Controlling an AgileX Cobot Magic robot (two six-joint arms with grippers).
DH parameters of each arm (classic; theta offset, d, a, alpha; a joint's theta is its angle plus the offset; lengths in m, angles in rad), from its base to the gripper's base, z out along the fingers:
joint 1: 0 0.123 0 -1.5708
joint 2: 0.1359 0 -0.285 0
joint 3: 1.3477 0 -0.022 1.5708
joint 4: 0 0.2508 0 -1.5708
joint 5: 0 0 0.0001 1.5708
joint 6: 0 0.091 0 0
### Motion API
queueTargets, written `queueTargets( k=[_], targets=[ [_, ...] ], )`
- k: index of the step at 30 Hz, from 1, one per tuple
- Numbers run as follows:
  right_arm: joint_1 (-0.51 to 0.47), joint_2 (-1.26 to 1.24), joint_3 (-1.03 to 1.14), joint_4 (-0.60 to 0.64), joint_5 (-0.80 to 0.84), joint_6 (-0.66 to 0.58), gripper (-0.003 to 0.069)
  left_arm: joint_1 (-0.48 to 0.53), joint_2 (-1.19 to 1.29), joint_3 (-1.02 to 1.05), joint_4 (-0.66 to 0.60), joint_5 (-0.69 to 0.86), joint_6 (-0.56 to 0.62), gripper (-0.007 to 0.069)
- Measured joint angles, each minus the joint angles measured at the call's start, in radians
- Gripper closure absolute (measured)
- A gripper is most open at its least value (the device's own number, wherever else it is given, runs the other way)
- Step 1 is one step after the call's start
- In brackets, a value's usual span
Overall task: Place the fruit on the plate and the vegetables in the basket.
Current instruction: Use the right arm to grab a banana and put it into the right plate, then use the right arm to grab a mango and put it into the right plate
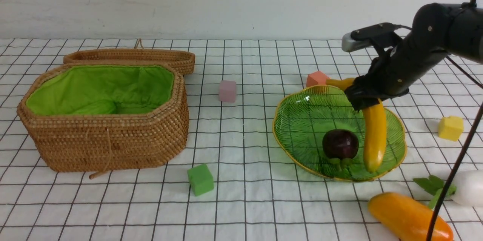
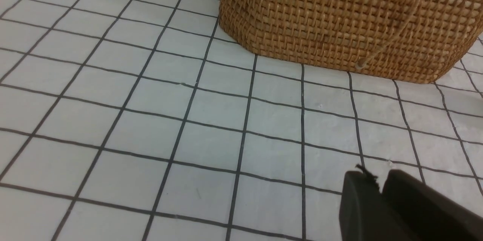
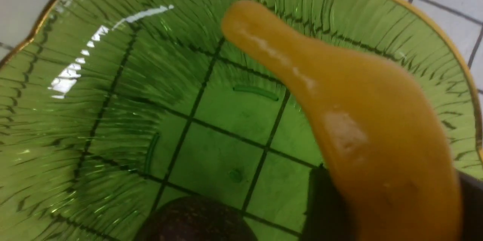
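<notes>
Green ribbed glass plate [image 1: 302, 120], gold rim: directly under right jaws, on white grid-lined bench [image 1: 241, 203]

Banana [image 1: 374, 135]: between right jaws, dark fingers [image 3: 324, 211] against both sides of its thick part, no gap showing; lower tip rests on plate on the robot's side of the jaws, stem pokes out beyond them

Mangosteen [image 1: 340, 143]: on plate, just beside banana's lower end, left of and nearer the robot than right jaws

Mango [image 1: 409, 216]: on bench, off plate, well nearer the robot than right jaws

White leafy vegetable [image 1: 468, 190]: near mango, cut by picture edge

Basket [image 1: 109, 143]: lid open, far left of right jaws; woven wall near, ahead of left jaws, apart

Gourd [image 1: 94, 107]: inside basket, barely distinct from lining

Left jaws: fingers [image 2: 358, 207] nearly together, narrow slit, holding nothing, over bare bench

Foam cubes: orange [image 1: 317, 79] beyond plate; yellow [image 1: 450, 128] right of right jaws; pink [image 1: 227, 91], green [image 1: 200, 179] between plate and basket
</notes>
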Motion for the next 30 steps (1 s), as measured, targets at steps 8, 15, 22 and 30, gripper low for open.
queueTargets(
  k=[8, 15, 22, 30],
  targets=[
    [-0.010, -0.157, 0.016, 0.017, 0.157, -0.006, -0.0016, 0.000, 0.000, 0.000, 0.000, 0.000, 0.000, 0.0538],
    [-0.013, -0.328, 0.259, 0.028, 0.260, -0.194, 0.0025, 0.000, 0.000, 0.000, 0.000, 0.000, 0.000, 0.0532],
    [-0.003, -0.382, 0.499, 0.048, 0.265, -0.219, 0.0029, 0.000, 0.000, 0.000, 0.000, 0.000, 0.000, 0.0529],
    [0.006, -0.280, 0.605, -0.006, 0.136, -0.219, 0.0030, 0.000, 0.000, 0.000, 0.000, 0.000, 0.000, 0.0522]
  ],
)
